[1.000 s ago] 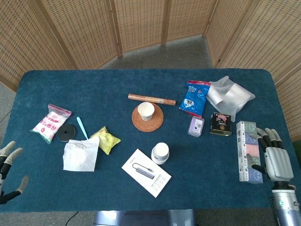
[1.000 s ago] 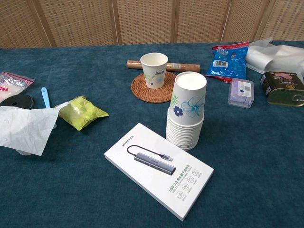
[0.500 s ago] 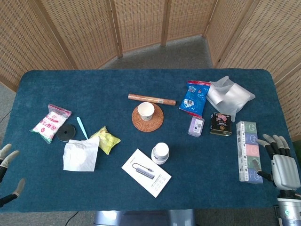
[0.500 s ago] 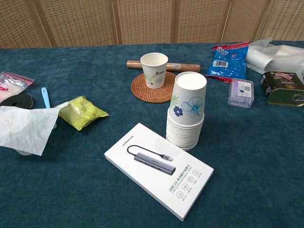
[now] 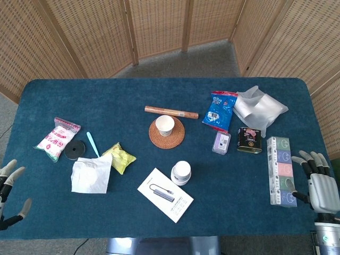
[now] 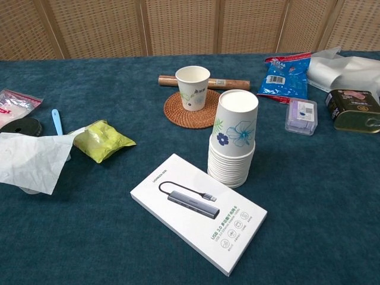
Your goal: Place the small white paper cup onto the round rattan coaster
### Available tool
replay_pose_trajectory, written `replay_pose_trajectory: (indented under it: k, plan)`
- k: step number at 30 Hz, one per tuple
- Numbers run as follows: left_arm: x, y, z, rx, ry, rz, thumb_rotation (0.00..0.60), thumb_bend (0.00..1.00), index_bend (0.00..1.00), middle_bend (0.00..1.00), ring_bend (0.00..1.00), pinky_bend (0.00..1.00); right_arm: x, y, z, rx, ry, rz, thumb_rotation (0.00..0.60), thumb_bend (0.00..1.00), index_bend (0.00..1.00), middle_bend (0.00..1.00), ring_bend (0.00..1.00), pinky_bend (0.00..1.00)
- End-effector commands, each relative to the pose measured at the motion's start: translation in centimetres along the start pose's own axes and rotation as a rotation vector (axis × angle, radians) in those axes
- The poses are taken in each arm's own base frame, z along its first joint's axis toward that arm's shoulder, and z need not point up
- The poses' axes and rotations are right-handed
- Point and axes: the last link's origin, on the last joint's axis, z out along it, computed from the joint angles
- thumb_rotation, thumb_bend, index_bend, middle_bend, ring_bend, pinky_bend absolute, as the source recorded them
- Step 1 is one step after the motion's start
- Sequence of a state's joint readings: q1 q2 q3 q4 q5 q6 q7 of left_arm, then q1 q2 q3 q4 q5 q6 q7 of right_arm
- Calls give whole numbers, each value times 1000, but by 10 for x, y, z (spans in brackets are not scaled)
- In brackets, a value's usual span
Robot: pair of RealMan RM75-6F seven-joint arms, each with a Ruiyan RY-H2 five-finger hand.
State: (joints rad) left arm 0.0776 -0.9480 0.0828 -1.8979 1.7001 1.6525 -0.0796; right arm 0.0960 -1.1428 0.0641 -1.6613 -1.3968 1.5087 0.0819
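Down at the near corners, both robot hands sit empty with fingers spread: the left robot hand point(image 5: 9, 194) off the bench's point(image 5: 106, 95) left edge, the right robot hand point(image 5: 317, 183) just beside a long box of sachets point(image 5: 280, 170). Well away from both, toward the middle, the small white paper cup point(image 5: 165, 125) stands upright on the round rattan coaster point(image 5: 167, 133). Nearer the robot than the coaster stands a stack of cups point(image 6: 233, 139), touching a white box point(image 6: 199, 211).
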Motion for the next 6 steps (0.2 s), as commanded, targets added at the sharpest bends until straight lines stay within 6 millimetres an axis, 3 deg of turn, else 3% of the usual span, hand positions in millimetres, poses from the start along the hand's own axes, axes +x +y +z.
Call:
replay_pose_trajectory:
  k: [1, 6]
  plan:
    - [-2, 0, 2, 3, -4, -1, 600, 460, 106, 21, 0, 0, -1, -1, 2, -1, -4, -1, 600, 397, 232, 150, 39, 72]
    - [-5, 0, 5, 3, -15, 4, 600, 459, 106, 20, 0, 0, -3, -2, 5, 0, -4, -1, 600, 398, 232, 149, 39, 72]
